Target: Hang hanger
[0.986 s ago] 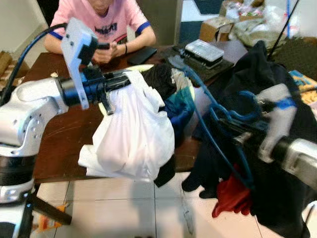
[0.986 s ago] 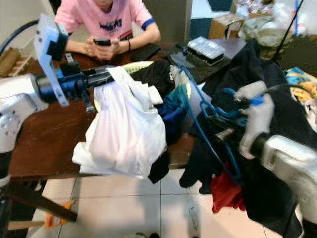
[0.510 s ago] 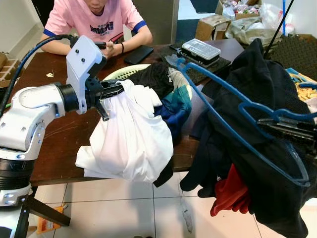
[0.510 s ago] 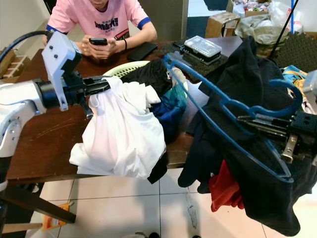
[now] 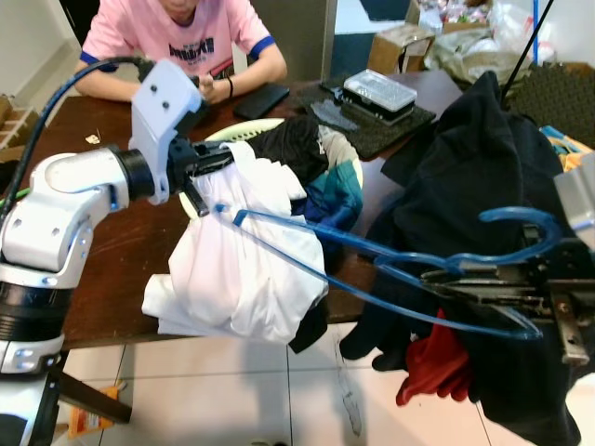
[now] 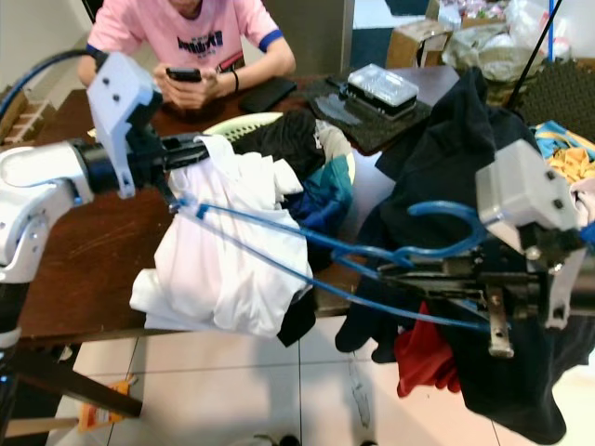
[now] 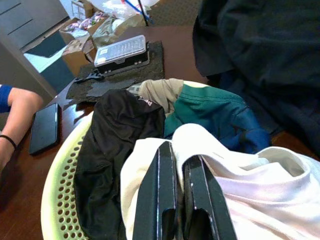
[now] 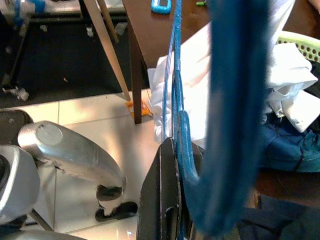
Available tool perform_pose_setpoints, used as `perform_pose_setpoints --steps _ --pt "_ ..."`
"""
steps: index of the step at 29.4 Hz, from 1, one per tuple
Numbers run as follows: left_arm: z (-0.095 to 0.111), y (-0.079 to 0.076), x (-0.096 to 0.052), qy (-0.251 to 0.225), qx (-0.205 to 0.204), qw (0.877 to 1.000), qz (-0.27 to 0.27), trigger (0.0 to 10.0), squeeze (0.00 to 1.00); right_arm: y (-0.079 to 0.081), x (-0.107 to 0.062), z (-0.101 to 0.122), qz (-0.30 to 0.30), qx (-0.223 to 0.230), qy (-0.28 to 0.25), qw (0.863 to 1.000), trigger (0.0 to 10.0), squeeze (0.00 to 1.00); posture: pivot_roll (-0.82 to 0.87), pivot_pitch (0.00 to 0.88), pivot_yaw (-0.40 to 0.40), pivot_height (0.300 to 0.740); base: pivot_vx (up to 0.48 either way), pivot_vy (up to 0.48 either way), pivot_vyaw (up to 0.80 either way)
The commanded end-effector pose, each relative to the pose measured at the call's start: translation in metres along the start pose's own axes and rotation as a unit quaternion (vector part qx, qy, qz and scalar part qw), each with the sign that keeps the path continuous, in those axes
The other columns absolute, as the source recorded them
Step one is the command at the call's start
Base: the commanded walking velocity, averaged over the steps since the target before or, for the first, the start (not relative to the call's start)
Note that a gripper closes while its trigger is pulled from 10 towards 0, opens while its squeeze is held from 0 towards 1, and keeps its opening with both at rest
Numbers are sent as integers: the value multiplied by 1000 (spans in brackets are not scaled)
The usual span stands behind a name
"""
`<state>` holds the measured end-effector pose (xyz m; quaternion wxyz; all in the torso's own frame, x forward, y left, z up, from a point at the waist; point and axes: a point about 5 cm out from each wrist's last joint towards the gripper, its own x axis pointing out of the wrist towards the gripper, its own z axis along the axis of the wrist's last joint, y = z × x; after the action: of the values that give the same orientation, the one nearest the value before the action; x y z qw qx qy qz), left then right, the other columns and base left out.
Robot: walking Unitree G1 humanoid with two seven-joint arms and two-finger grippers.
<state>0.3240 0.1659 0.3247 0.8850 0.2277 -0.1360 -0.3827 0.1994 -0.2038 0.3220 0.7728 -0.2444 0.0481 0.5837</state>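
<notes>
From the head we see our left gripper [image 5: 212, 165] clamped on the white shirt [image 5: 244, 260] at ten o'clock. Our right gripper [image 6: 409, 275], at four o'clock, pinches the blue hanger [image 6: 307, 243], whose tip touches the shirt. The left wrist view shows fingers [image 7: 159, 200] together on cloth.

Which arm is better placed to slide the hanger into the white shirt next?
Right, probably. The right gripper is shut on the blue hanger, whose far tip already reaches the white shirt. The left gripper is busy holding that shirt up.
</notes>
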Motion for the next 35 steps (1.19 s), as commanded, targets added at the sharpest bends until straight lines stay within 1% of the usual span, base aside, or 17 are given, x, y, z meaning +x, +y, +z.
perform_pose_setpoints --steps 1,2,3,7,9,13,17,21,24,29,32,35 --pt "5 -3 4 -13 2 1000 -11 10000 0 -1 5 2 8 -20 7 1000 10000 0 35 203 79 740 0 0 0" --pt "7 -5 6 -17 1 1000 -15 10000 0 -5 7 4 4 -25 5 1000 10000 0 35 203 79 740 0 0 0" --pt "7 -5 6 -17 1 1000 -15 10000 0 -5 7 4 4 -25 5 1000 10000 0 35 203 79 740 0 0 0" --pt "12 -12 9 -32 -16 999 -34 10000 0 -17 15 10 -30 -48 -5 998 10000 0 41 205 84 740 0 0 0" --pt "12 -12 9 -32 -16 999 -34 10000 0 -17 15 10 -30 -48 -5 998 10000 0 41 205 84 740 0 0 0" --pt "11 -19 11 -34 -27 998 -51 10000 0 -23 20 10 -47 -53 -2 997 10000 0 43 205 85 740 0 0 0" --pt "11 -20 12 -33 -28 998 -53 10000 0 -25 20 10 -52 -54 1 997 10000 0 44 204 84 740 0 0 0" --pt "10 -18 11 -30 -26 998 -52 10000 0 -28 17 9 -62 -54 10 997 10000 0 41 203 84 740 0 0 0" --pt "8 -17 9 -24 -25 998 -51 10000 0 -32 9 7 -77 -50 28 995 10000 0 40 201 83 740 0 0 0" --pt "7 -18 8 -20 -25 998 -51 10000 0 -33 7 5 -85 -47 35 995 10000 0 41 200 82 740 0 0 0" --pt "6 -17 5 -14 -25 998 -48 10000 0 -34 -1 1 -103 -41 51 993 10000 0 44 197 79 740 0 0 0" --pt "6 -16 4 -12 -25 999 -45 10000 0 -35 -4 0 -111 -38 57 991 10000 0 41 195 78 740 0 0 0"
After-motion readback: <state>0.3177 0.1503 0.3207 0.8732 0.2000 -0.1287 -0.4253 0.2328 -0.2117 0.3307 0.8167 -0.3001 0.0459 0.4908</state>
